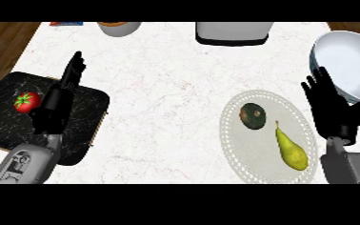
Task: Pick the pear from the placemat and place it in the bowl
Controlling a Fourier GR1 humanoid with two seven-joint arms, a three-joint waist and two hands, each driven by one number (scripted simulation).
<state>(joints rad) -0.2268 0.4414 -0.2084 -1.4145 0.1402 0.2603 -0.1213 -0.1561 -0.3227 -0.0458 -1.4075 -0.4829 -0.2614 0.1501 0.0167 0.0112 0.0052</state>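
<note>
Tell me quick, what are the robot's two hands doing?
Left hand: open, fingers straight, holding nothing.
Right hand: open, fingers up, holding nothing.

Glossy bowl [336, 64] shining at three o'clock; white marble-look counter [169, 100] smooth, faintly veined; lacy-edged matt placemat [265, 136]; smooth-skinned pear [291, 150]; dark veined stone-like board [84, 109] at nine o'clock.

White marble counter [169, 90], brown wooden floor [14, 33] at far corners
</note>
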